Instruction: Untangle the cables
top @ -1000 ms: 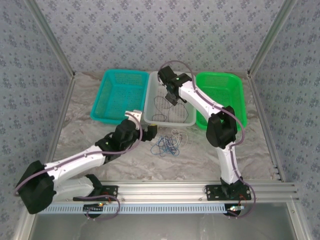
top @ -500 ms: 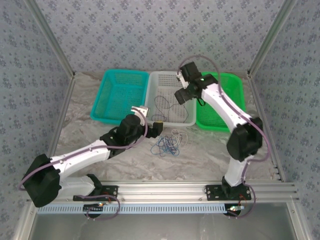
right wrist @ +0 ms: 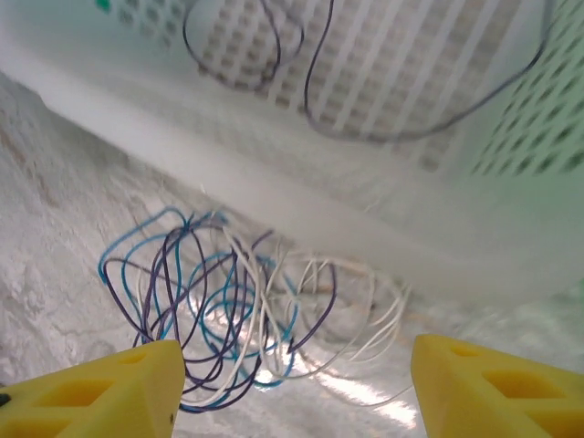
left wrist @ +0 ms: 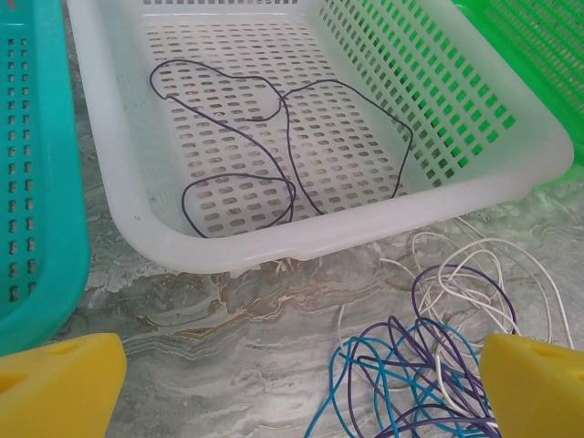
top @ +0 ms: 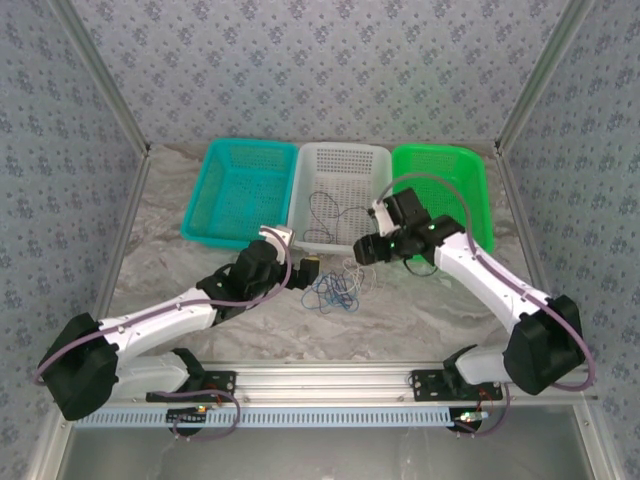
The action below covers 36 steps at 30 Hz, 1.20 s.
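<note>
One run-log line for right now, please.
left fingers: open, empty | right fingers: open, empty, near tangle | tangle: blue, purple, white cables on table | white basket: one dark cable inside

The cables (top: 336, 288) are showing blue, dark purple and whitish strands over the bench (top: 420, 315), gleaming in grey-white marble veining. Behind, the teal basket (top: 205, 200), white basket (top: 372, 160) and green basket (top: 470, 180) are glowing. The left hand (left wrist: 292, 401) and right hand (right wrist: 292, 392) are flashing yellow fingertips (left wrist: 59, 383); the walls (top: 300, 70) are wearing a blue-grey floral print.
</note>
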{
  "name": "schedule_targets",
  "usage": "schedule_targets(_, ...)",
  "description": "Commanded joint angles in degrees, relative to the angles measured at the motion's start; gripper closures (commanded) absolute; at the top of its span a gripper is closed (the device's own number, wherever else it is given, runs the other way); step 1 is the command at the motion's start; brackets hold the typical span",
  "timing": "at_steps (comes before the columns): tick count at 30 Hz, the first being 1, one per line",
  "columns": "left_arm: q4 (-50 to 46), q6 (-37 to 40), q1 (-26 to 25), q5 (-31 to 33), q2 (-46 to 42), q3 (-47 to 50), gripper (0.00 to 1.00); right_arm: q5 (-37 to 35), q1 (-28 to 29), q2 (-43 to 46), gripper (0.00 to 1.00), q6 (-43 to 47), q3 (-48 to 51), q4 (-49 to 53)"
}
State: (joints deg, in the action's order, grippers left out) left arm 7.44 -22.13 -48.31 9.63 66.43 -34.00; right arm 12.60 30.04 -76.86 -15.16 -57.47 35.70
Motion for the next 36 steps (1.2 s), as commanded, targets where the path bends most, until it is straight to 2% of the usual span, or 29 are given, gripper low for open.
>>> schedule_targets(1, 0.50, 0.33, 0.32, -0.23, -0.46, -0.19, 0.00, 3.10, 1.80, -0.22, 0.32, -6.85, 2.36, -6.43)
schedule_targets(5, 0.64, -0.10, 0.31, -0.72, -0.08, -0.04, 0.00, 4.18, 3.33, -2.96, 0.33, -9.25, 3.85, -10.31)
schedule_targets(11, 0.29, -0.28, 0.25, 0.20, -0.95, 0.60, 0.01, 4.14, 4.48, -5.92, 0.45, -10.07, 4.36, -12.56)
schedule_targets(13, 0.29, -0.22, 0.27, 0.58, -1.39, 0.69, 0.01, 3.46, 4.67, -6.29, 0.53, -10.06, 4.90, -12.65)
schedule_targets(18, 0.12, 0.20, 0.28, 0.82, -1.88, 0.57, 0.01, 3.91, 5.02, -4.02, 0.84, -11.07, 6.29, -13.93)
schedule_targets(21, -0.06, 0.28, 0.26, 0.55, -1.99, 0.34, 0.01, 5.40, 4.95, -1.09, 0.99, -11.38, 6.17, -13.22)
schedule_targets(29, 0.26, 2.15, 0.23, -1.56, -3.23, 0.11, 0.01, 18.07, 2.79, 9.68, 1.00, -13.49, 4.47, -12.39)
schedule_targets(36, 5.44, 3.86, 0.23, -8.92, -5.30, 1.17, 0.01, 23.61, 0.12, 16.32, 1.00, -20.41, 6.43, -16.73)
